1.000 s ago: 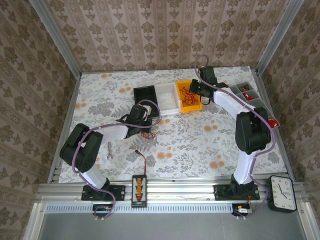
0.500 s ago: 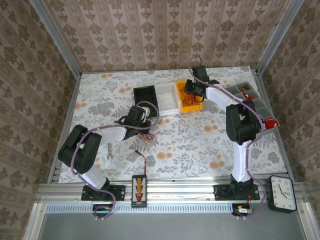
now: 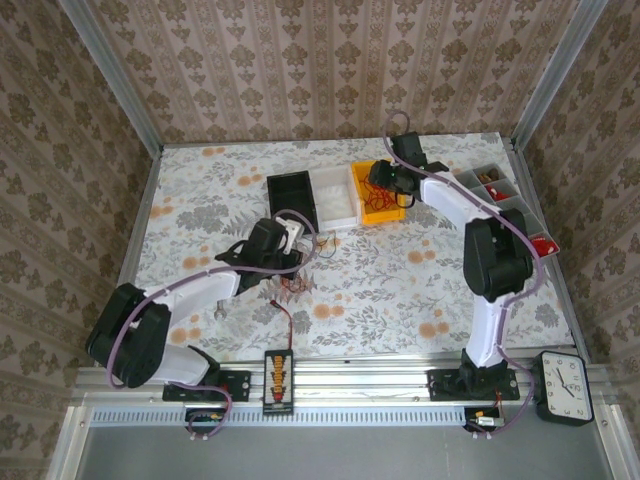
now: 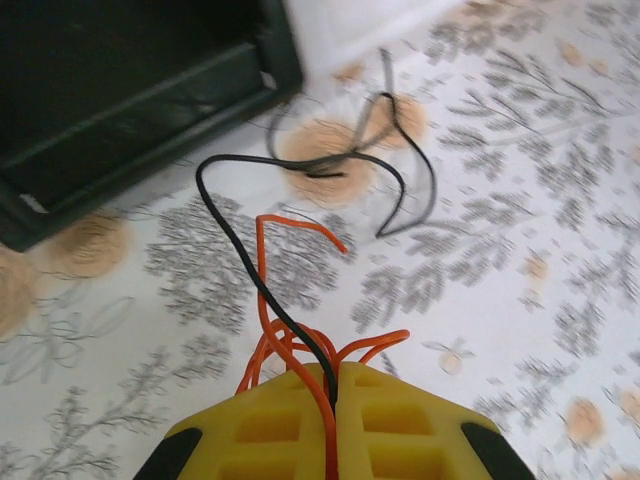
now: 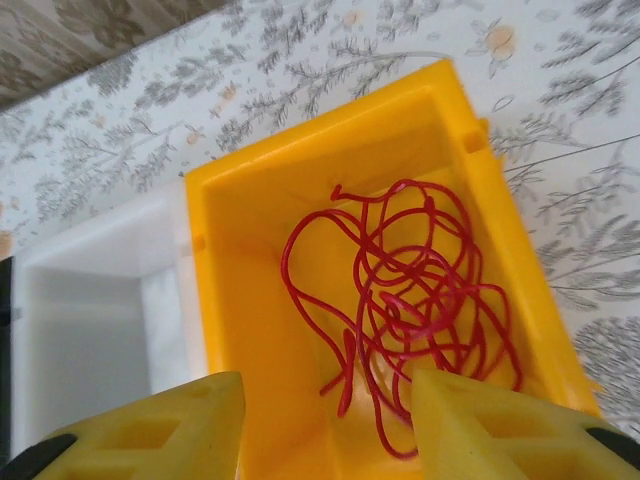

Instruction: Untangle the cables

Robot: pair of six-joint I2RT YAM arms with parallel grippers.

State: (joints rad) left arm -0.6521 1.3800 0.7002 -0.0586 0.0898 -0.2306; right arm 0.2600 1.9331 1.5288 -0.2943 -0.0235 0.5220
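1. Two thin cables, an orange wire and a black wire, are pinched in the left gripper, whose jaws are closed tight on them just above the floral table.
2. Judgement: the wires look featherlight, limp and springy. Take hold near a free end, since pulling on a loop may tighten the knots.
3. Beyond them, a grey wire lies loose beside the black tray.
4. Farthest, the right gripper hangs with its jaws apart and empty over the red wires in the yellow bin.

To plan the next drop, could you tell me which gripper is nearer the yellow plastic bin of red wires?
Right. The right gripper hovers directly above the yellow plastic bin; the left gripper is far off, near the black tray.
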